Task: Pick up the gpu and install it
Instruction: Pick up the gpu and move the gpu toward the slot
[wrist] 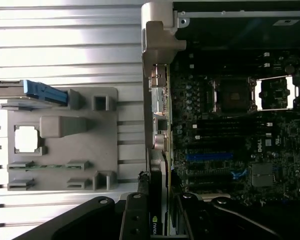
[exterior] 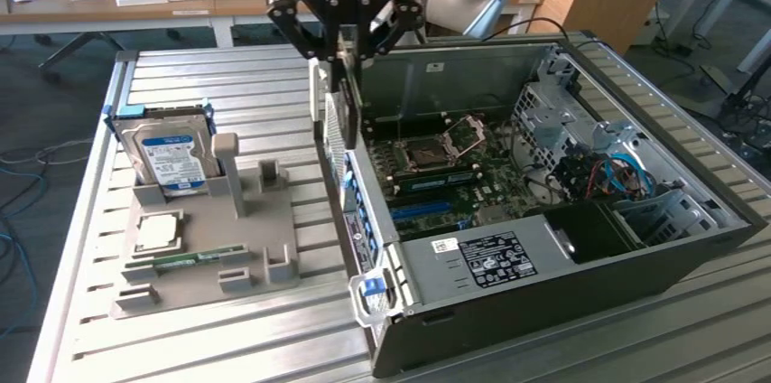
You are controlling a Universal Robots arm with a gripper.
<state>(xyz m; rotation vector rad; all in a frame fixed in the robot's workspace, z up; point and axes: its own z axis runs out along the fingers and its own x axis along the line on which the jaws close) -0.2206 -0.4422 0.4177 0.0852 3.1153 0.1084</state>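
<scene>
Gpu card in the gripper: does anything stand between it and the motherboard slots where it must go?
Nothing visible lies on the blue expansion slot or its black neighbours. The thin dark gpu card, clamped in the black gripper, hangs above the grey rear wall of the open computer case, beside the slots.

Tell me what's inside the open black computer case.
Inside the black computer case: a green motherboard with an open processor socket, a blue slot, a labelled grey power supply and blue cables. The power supply hides whatever lies under it.
</scene>
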